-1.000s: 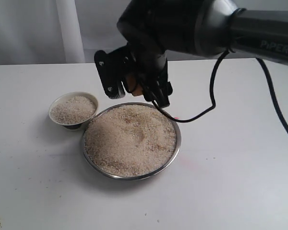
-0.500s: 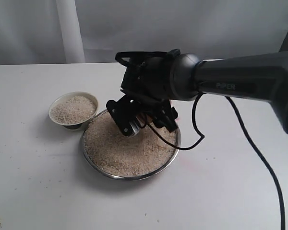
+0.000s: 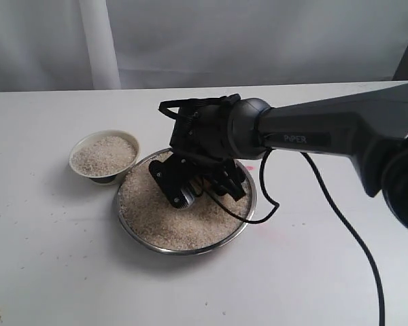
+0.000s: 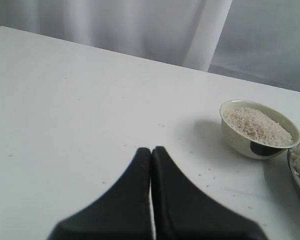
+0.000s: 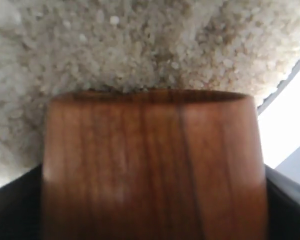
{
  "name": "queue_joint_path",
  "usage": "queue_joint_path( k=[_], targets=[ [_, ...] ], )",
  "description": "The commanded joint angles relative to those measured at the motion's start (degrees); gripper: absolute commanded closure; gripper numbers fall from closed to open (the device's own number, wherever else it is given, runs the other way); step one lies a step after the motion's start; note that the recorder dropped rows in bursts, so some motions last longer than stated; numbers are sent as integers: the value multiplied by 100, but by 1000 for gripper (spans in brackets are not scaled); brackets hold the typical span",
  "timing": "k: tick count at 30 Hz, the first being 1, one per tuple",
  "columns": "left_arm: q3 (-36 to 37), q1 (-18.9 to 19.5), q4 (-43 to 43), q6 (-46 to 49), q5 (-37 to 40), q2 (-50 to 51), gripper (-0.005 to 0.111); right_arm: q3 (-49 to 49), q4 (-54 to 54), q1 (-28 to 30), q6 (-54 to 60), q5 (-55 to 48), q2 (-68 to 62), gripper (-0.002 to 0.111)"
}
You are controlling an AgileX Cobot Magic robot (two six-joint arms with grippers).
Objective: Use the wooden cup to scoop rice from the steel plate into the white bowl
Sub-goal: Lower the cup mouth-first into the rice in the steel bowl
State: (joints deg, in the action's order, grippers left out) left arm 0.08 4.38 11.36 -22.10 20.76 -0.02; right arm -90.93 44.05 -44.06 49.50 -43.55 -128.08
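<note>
Right gripper [image 3: 200, 187] is seen low over the steel plate [image 3: 190, 251], between the plate's centre and its 12 o'clock edge in the exterior view, with the arm coming in from the 3 o'clock side. It is clamped on the wooden cup [image 5: 152, 165]: in the right wrist view the cup's reddish-brown wall is framed by dark fingers [image 5: 10, 200] on both sides. The cup's rim is set right against the rice [image 3: 183, 227], mouth toward the grains. Whether anything is inside the cup cannot be told. In the exterior view the cup is almost fully hidden by the gripper body. The plate is filled with rice nearly to the rim, and the surface is uneven around the gripper. The white bowl [image 3: 78, 151] is placed just beside the plate at the plate's 10 o'clock, upright on its dark foot, and is heaped with rice close to its rim. No clear gap between bowl and plate can be made out. Left gripper [image 4: 151, 150] is held over bare table [image 3: 313, 272], away from both vessels, fingers pressed together with nothing between them. From its wrist camera the bowl [image 4: 240, 145] is seen ahead. A few loose grains are scattered on the table near the bowl. A black cable [image 3: 340, 217] is draped from the right arm across the table toward 5 o'clock.
</note>
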Motion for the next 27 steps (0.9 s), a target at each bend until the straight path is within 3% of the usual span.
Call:
queue_joint_path(
  k=[1, 7, 27],
  targets=[
    [-8, -37, -31, -21, -37, 2, 107, 19, -146, -140, -29, 337, -26, 108],
    [-8, -37, -31, -21, -37, 2, 107, 19, -429, -333, -29, 600, -26, 108],
    [-8, -37, -31, -21, -37, 2, 107, 19, -2419, -198, -29, 865, 101, 108]
  ],
)
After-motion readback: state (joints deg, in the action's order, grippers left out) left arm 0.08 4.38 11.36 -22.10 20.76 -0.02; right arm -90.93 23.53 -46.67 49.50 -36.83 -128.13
